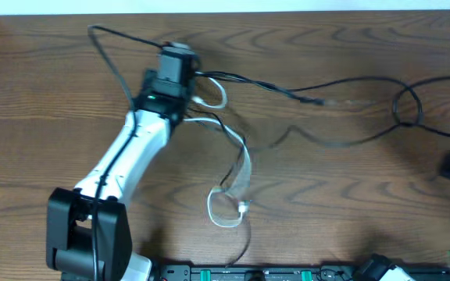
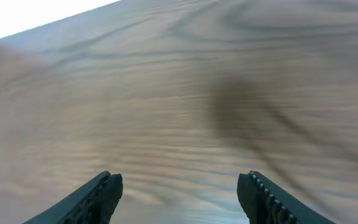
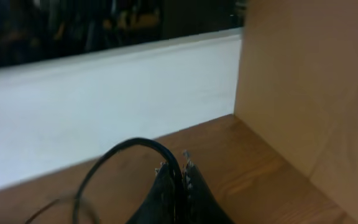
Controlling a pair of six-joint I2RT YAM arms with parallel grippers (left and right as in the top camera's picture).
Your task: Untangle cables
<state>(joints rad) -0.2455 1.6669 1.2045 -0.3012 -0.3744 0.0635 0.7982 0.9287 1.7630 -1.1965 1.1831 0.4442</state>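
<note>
One black cable (image 3: 135, 144) in right end effector (image 3: 178, 171), left end effector (image 2: 179, 186) agape

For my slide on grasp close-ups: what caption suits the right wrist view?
Right claw shut on a loop of black cable, at a corner of the wooden table.

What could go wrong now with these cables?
The right gripper is shut on a black cable; a pull could tighten the crossings near the white cable. The left gripper is open with nothing between its fingers, so the white cable is unheld and may drag along.
</note>
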